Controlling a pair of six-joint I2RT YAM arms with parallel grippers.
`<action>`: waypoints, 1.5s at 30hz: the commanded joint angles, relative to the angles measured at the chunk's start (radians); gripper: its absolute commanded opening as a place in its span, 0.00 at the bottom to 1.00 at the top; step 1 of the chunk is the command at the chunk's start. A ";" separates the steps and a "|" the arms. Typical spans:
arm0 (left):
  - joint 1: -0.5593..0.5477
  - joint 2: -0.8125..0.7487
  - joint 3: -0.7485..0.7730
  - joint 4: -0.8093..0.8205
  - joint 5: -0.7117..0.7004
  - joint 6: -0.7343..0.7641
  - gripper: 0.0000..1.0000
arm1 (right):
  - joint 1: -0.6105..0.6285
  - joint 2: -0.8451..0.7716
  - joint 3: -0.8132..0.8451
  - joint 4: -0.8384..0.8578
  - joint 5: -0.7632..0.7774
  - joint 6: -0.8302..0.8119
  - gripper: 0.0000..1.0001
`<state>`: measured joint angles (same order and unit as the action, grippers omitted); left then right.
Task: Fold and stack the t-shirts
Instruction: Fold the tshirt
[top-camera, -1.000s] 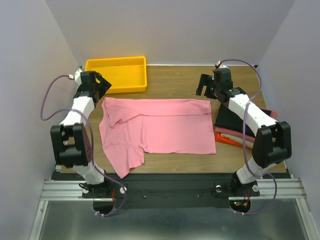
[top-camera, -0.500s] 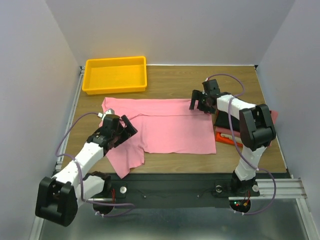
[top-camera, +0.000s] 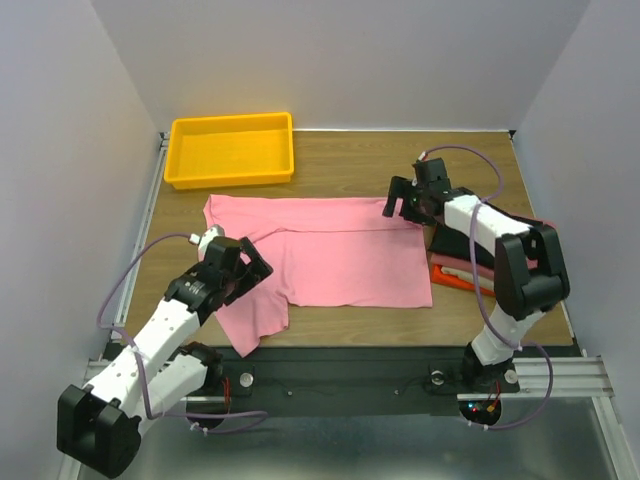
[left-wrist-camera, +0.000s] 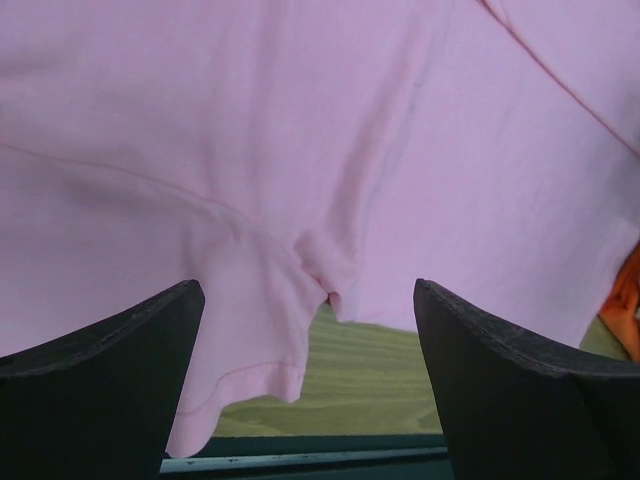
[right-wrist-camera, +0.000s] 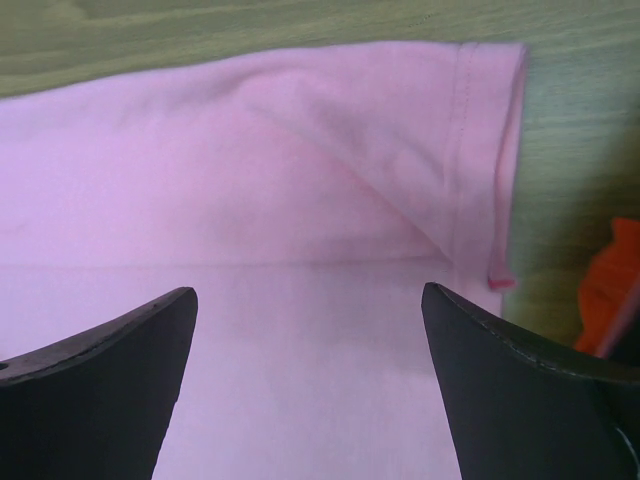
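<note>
My left claw (top-camera: 250, 262) hangs spread wide over the pink shirt (top-camera: 345, 255) at its near-left sleeve, gripping nothing; the shirt lies flat mid-table; my right claw (top-camera: 400, 207), likewise spread and empty, hovers over its far-right corner, near the folded stack (top-camera: 450, 279).

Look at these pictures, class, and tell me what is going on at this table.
A large pink shirt lies partly folded on the table. The robot's left hand hangs open over its near left sleeve; the right hand is open over the far right corner. Neither grips cloth. Folded shirts sit stacked at the right.
</note>
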<state>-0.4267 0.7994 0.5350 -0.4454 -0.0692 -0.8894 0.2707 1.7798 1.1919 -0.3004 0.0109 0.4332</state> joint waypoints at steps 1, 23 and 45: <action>-0.003 0.046 0.131 0.036 -0.191 0.000 0.99 | 0.030 -0.183 -0.044 0.029 -0.043 -0.036 1.00; 0.397 0.883 0.439 0.505 0.110 0.285 0.97 | 0.142 0.004 0.010 0.047 0.357 -0.037 1.00; 0.453 1.209 0.764 0.531 0.075 0.245 0.95 | 0.044 0.264 0.215 0.046 0.287 -0.057 1.00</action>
<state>0.0067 1.9888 1.2686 0.1280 0.0284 -0.6426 0.3218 2.0251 1.3766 -0.2562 0.3214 0.3885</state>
